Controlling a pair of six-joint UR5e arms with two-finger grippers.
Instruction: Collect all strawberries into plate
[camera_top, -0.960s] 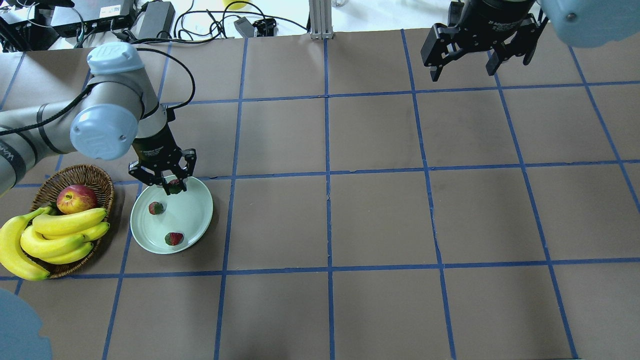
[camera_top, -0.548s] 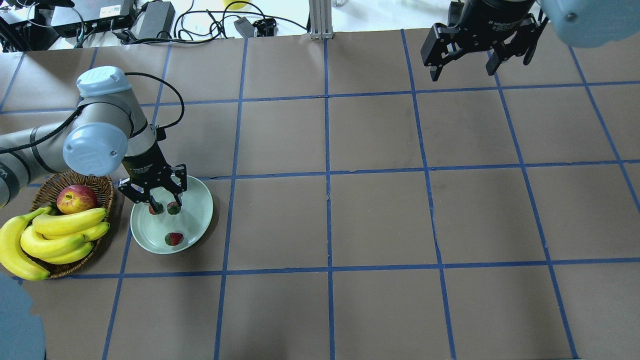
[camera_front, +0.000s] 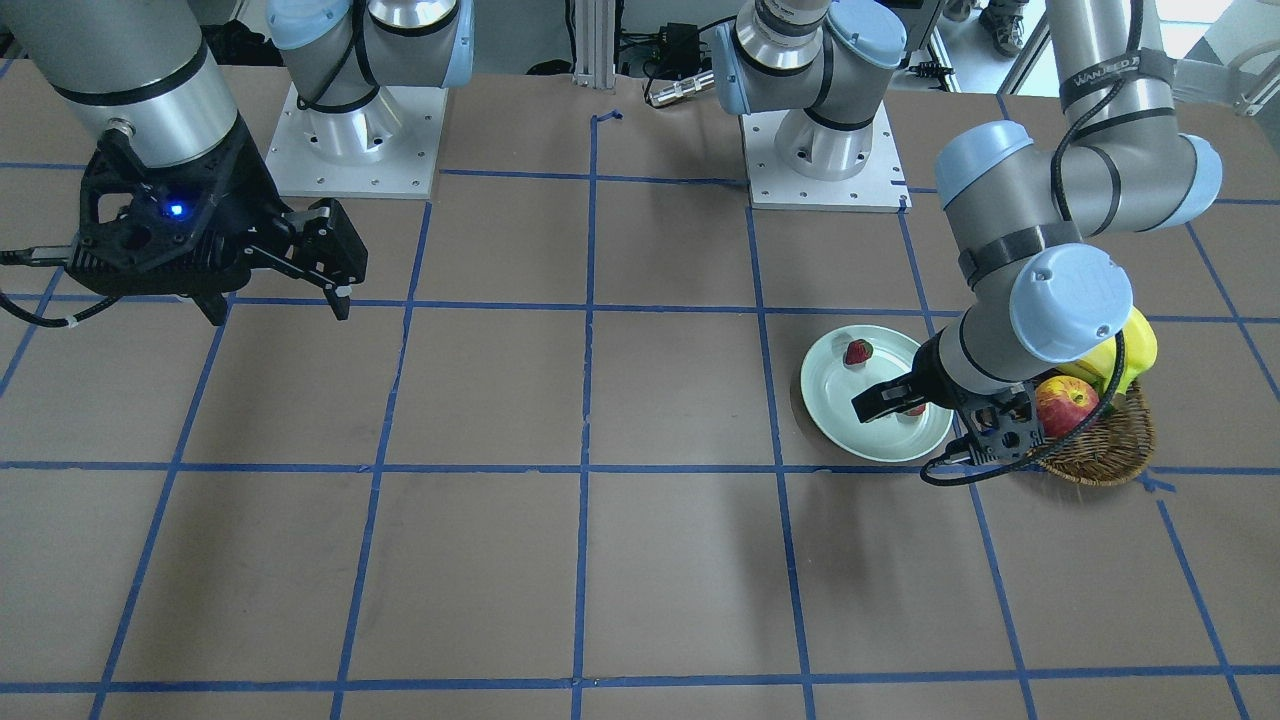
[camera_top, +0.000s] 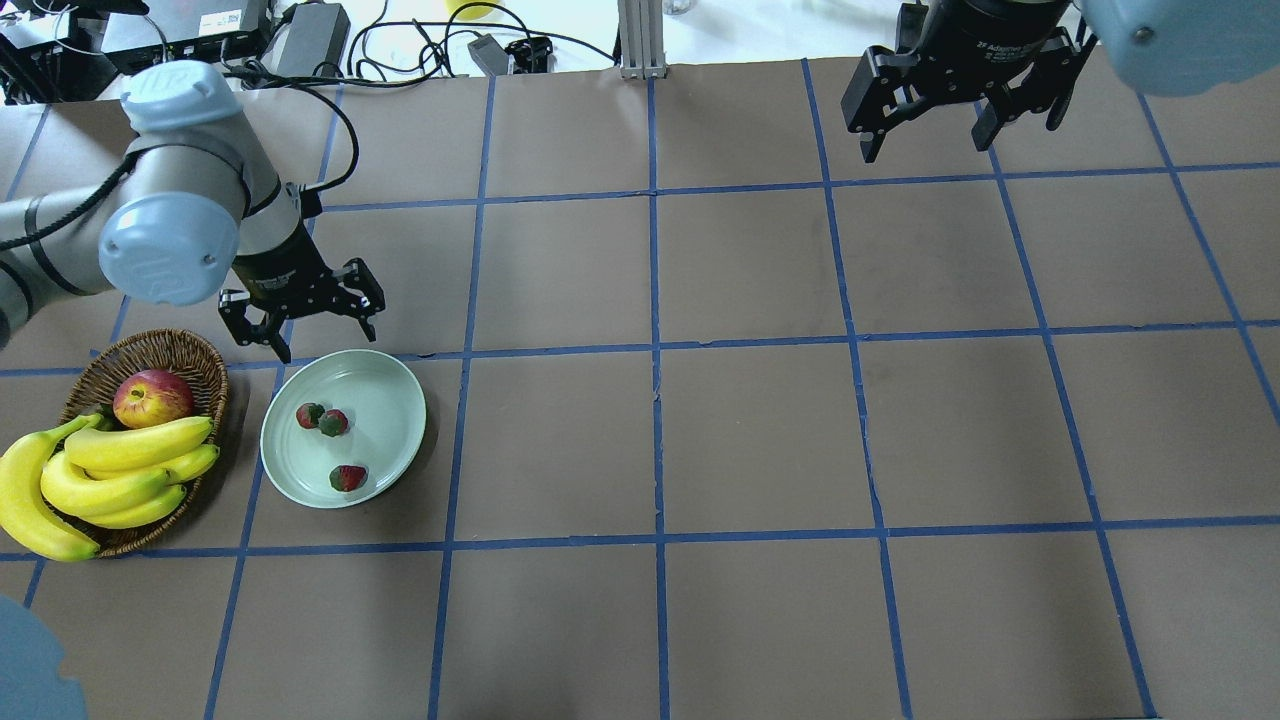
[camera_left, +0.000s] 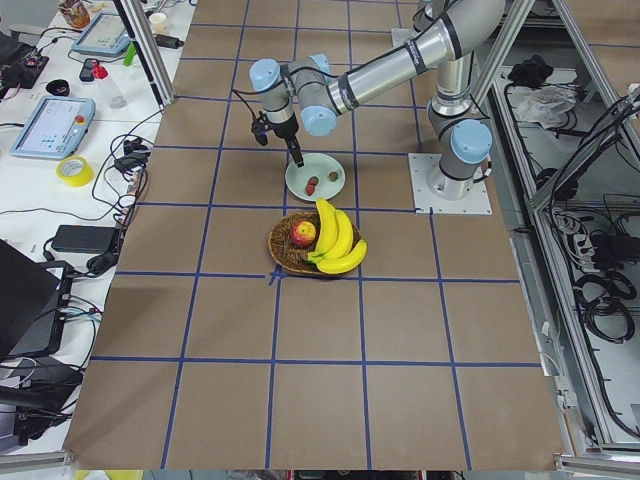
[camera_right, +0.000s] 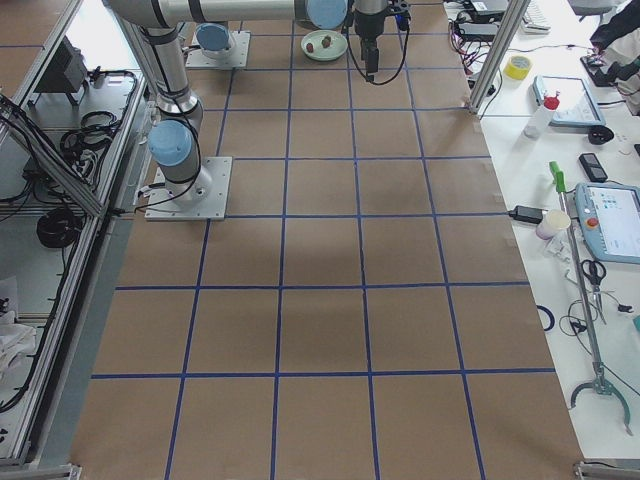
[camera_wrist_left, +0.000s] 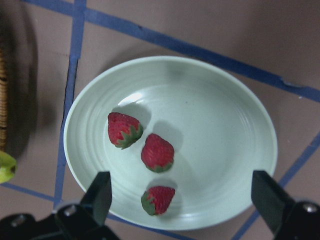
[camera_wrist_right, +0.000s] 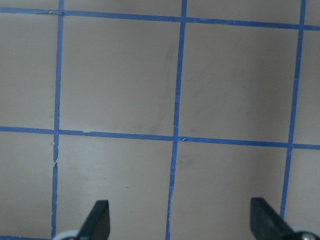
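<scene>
Where writing is concerned, little can be read. White lettering on the body of the right gripper (camera_front: 280, 308) begins "2F Adaptive" in the overhead view, and the rest is too small. A "UR" mark is seen on the pale blue joint cap (camera_top: 175, 85) of the left arm (camera_top: 180, 205). A black band on that arm carries white letters that cannot be made out with certainty.

All three strawberries are found lying on their sides inside the plate (camera_top: 392, 400), which is set just beside the wicker basket (camera_top: 205, 362) of bananas (camera_top: 130, 470) and an apple (camera_top: 152, 397). In the left wrist view, the first strawberry (camera_wrist_left: 123, 129) is laid with its long axis on a diagonal, tip to the upper left and green cap to the lower right. The second strawberry (camera_wrist_left: 157, 151), close beside it, is pointed tip-up with its cap at the bottom. The third strawberry (camera_wrist_left: 159, 198), nearer the rim, is turned with its cap to the lower left.

The left gripper (camera_top: 328, 345) is held above the plate's far edge, its jaws spread wide with nothing between them. The right gripper is likewise spread and empty, over bare table (camera_top: 760, 430), well apart from the plate.
</scene>
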